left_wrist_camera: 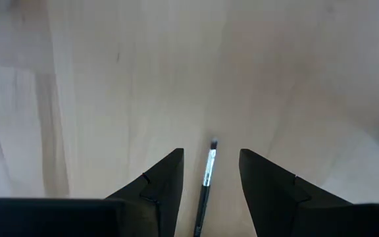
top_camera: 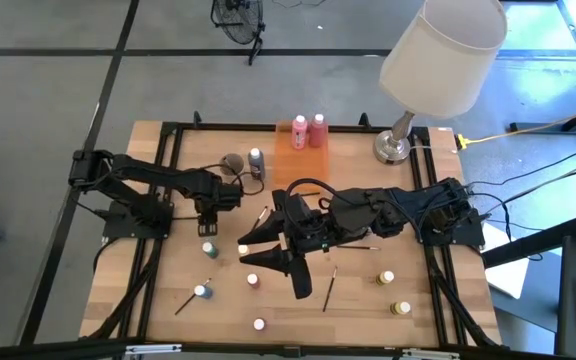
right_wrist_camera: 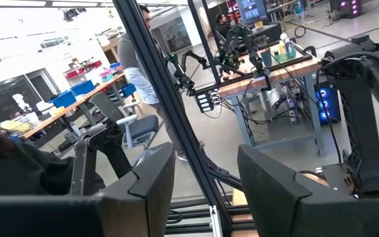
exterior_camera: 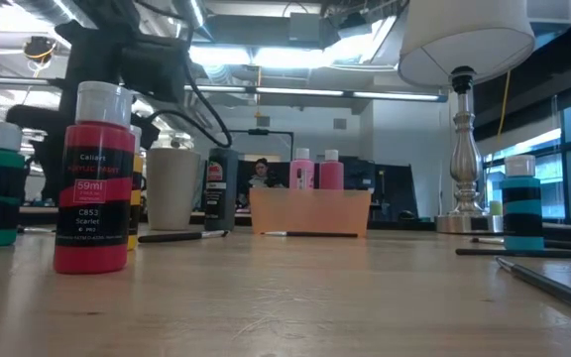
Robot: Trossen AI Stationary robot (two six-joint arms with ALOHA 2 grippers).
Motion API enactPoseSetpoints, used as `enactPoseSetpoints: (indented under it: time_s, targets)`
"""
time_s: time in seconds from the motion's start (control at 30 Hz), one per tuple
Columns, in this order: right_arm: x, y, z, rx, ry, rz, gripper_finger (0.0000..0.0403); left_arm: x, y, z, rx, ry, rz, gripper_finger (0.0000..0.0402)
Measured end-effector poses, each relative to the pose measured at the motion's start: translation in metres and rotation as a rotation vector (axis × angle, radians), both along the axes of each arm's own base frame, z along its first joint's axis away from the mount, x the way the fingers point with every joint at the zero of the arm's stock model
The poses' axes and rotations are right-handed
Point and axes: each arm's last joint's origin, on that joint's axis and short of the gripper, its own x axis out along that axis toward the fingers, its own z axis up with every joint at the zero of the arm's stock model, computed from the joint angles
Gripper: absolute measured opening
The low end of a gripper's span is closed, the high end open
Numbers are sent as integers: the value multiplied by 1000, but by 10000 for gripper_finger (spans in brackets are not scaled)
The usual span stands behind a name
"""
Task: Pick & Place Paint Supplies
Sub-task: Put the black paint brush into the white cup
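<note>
My left gripper [top_camera: 208, 215] [left_wrist_camera: 210, 150] points down over the table's left half, open. A thin dark paintbrush [left_wrist_camera: 207, 178] lies on the wood between its two fingers, untouched, bristle end beyond their tips. A teal paint pot [top_camera: 209, 248] stands close by. My right gripper [top_camera: 258, 250] [right_wrist_camera: 206, 148] hangs open high above the table's middle, pointing level, with nothing in it. Two pink bottles [top_camera: 309, 129] stand in the orange tray [top_camera: 298, 145] at the far edge. A dark bottle [top_camera: 256, 160] stands beside the grey cup [top_camera: 233, 163].
Small pots stand scattered over the near half: pink [top_camera: 253, 281], yellow [top_camera: 387, 277] [top_camera: 400, 309], blue [top_camera: 202, 291]. Loose brushes [top_camera: 329, 288] [top_camera: 186, 300] lie among them. A lamp [top_camera: 395, 147] stands at the far right. A red bottle [exterior_camera: 92, 178] looms close in the low view.
</note>
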Motion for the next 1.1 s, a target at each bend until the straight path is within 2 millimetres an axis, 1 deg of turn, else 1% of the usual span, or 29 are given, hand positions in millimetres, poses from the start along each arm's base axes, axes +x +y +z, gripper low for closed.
enactPoseSetpoints:
  time_s: [0.17, 0.3, 0.6, 0.83, 1.1]
  targets:
    - [0, 0, 0, 0, 0, 0, 171, -2, 13, 0, -21, -3, 111, 143]
    - [0, 0, 0, 0, 0, 0, 171, -3, 18, 0, -21, -5, 139, 143]
    - [0, 0, 0, 0, 0, 0, 171, -8, 11, -9, -27, 20, 104, 143]
    - [2, -6, 0, 0, 0, -15, 171, -8, 11, -9, -25, 12, 109, 143]
    - [3, -7, 0, 0, 0, -17, 171, -6, 3, -9, -31, 11, 89, 143]
